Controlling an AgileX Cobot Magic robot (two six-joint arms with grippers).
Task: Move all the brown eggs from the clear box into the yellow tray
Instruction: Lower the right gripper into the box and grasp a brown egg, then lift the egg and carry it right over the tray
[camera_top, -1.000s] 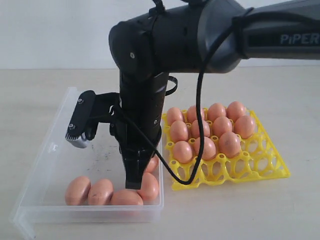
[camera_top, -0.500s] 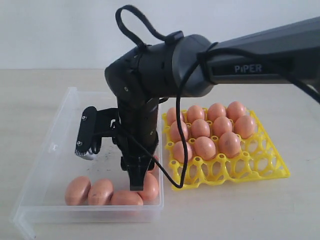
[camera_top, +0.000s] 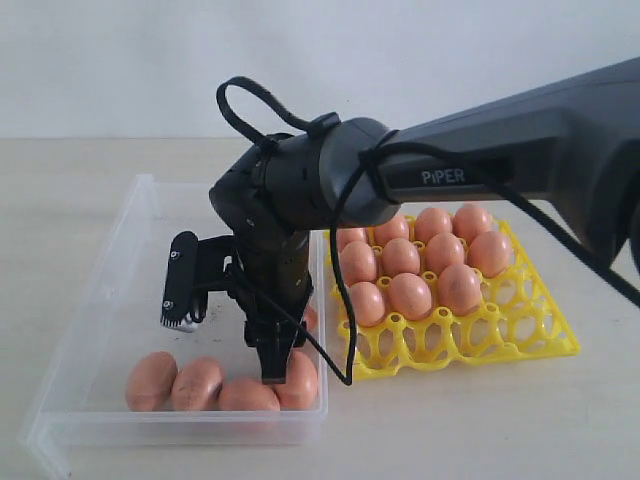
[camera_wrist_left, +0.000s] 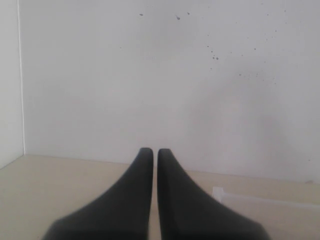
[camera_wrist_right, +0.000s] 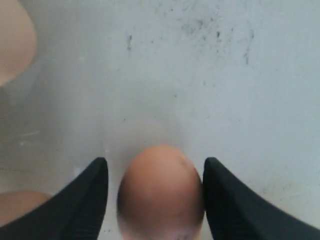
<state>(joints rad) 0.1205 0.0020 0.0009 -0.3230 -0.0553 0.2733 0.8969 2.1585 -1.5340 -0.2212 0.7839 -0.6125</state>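
Several brown eggs (camera_top: 197, 383) lie in a row against the front wall of the clear box (camera_top: 120, 250), with one more (camera_top: 311, 318) behind the arm. My right gripper (camera_top: 272, 372) points down into that row near its right end. In the right wrist view the gripper (camera_wrist_right: 156, 161) is open, and one egg (camera_wrist_right: 161, 190) sits between its fingers on the smudged box floor (camera_wrist_right: 200, 75). One finger (camera_wrist_right: 225, 200) is close against the egg and the other stands a little apart. The yellow tray (camera_top: 470, 350) holds several eggs (camera_top: 410, 295). My left gripper (camera_wrist_left: 155, 152) is shut on nothing.
The tray stands right beside the box's right wall, and its front row of cups (camera_top: 520, 325) is bare. Two more eggs (camera_wrist_right: 12, 40) show at the edges of the right wrist view. A pale box corner (camera_wrist_left: 220, 192) lies on the table ahead of the left gripper.
The right arm's upper links have come down and the gripper has sunk slightly toward the front row. The eggs at the left of that row have shifted a little left.
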